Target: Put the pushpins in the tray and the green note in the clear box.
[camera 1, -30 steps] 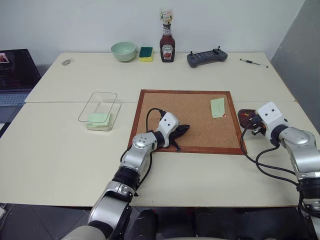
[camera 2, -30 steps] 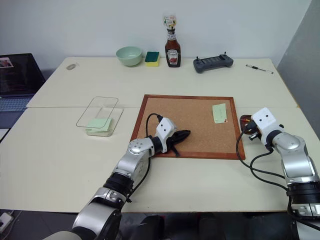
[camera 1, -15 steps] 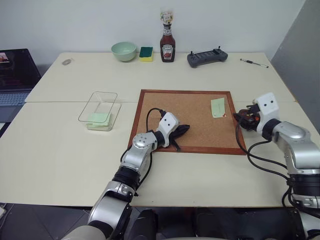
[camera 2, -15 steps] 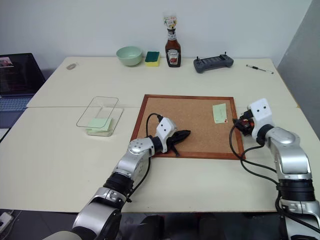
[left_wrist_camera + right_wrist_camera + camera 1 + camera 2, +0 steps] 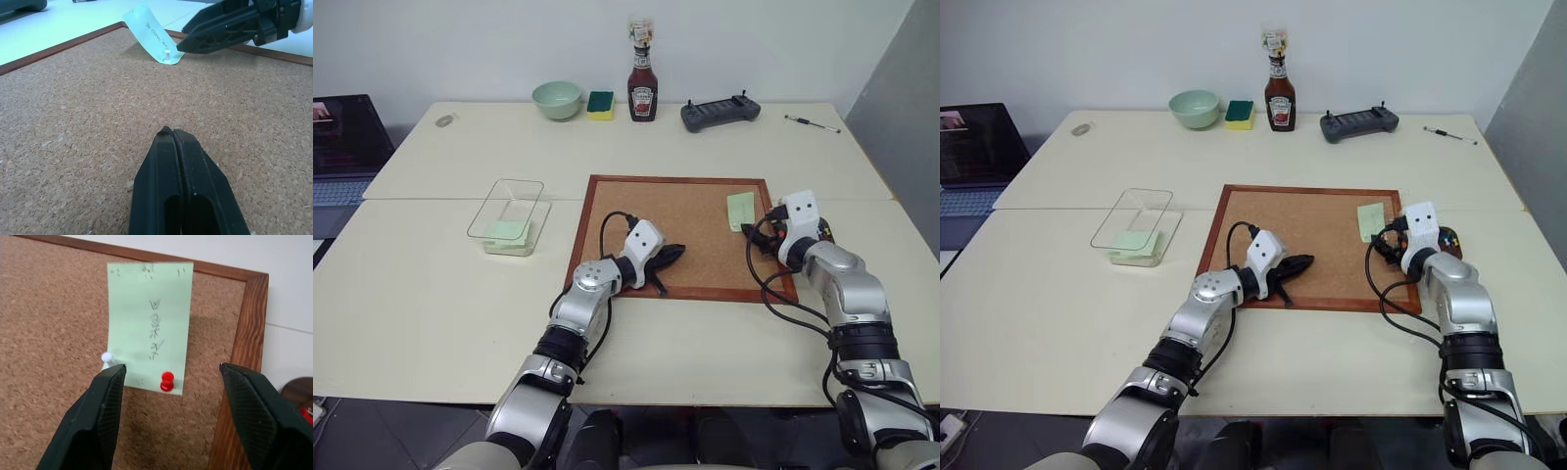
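While the green note (image 5: 149,325) is pinned near the corkboard's (image 5: 646,211) far right corner, the right gripper (image 5: 171,418) stands just before its near edge, jaws wide around the red pushpin (image 5: 167,381), and the left gripper (image 5: 172,134) rests shut mid-board.

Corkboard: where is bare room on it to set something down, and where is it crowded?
The corkboard is bare across its far-left half, between the left gripper and the far frame. It is crowded by the right edge: the green note with two pushpins, and the open right gripper over them.
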`<action>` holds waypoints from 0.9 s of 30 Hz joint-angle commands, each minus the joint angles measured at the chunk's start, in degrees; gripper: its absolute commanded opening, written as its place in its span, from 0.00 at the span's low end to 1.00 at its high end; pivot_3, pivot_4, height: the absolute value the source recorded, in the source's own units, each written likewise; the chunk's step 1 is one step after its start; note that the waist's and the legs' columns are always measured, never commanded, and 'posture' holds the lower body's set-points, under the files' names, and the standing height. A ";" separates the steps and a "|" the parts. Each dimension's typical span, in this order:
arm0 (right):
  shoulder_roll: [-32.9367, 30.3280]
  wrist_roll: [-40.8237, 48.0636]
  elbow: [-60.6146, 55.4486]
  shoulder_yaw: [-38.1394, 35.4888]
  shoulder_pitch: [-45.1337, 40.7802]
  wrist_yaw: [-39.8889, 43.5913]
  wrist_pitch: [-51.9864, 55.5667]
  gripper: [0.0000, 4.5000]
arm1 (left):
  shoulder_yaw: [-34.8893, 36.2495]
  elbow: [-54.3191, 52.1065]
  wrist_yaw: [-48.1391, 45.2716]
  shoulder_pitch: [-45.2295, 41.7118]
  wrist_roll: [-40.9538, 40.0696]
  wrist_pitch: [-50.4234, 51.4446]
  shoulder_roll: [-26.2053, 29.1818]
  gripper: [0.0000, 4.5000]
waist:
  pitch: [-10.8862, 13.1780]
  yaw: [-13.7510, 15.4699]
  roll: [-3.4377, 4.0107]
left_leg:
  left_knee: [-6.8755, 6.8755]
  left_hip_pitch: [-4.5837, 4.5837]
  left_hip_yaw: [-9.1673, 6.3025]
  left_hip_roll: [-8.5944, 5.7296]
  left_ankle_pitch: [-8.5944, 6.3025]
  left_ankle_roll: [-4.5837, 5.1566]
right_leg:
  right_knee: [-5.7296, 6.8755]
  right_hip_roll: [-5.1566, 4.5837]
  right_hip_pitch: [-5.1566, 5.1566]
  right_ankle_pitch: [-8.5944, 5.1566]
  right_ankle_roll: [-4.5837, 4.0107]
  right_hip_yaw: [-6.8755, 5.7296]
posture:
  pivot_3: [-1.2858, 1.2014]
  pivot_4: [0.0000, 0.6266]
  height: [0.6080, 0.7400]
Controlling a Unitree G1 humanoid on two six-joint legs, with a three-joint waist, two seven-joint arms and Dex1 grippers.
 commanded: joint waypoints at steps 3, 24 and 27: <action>0.00 0.06 -0.27 -0.18 -1.49 -0.25 -2.39 0.39 | -0.96 -0.23 -0.89 1.11 -0.09 1.17 -0.28 0.00 | 0.00 -0.13 0.00 | 0.00 0.00 -0.01 0.00 0.00 0.00 | 0.00 0.00 0.00 0.00 0.00 -0.01 | 0.52 0.24 1.00; 1.24 5.38 -9.96 -2.93 0.76 -0.01 -0.27 0.00 | -1.57 -0.20 -0.74 1.63 1.00 1.77 0.60 0.00 | 0.00 -0.15 0.00 | -0.01 -0.02 -0.01 0.00 0.00 0.00 | 0.01 0.00 -0.03 0.00 0.00 -0.01 | 0.52 0.24 1.00; 1.95 6.32 -12.75 -3.01 2.03 -0.39 0.29 0.00 | -1.80 -0.22 -0.99 1.71 1.14 1.87 0.79 0.00 | -0.01 -0.15 0.01 | -0.01 0.00 -0.03 0.02 0.00 0.00 | 0.01 0.01 -0.01 0.00 0.00 -0.01 | 0.52 0.24 1.00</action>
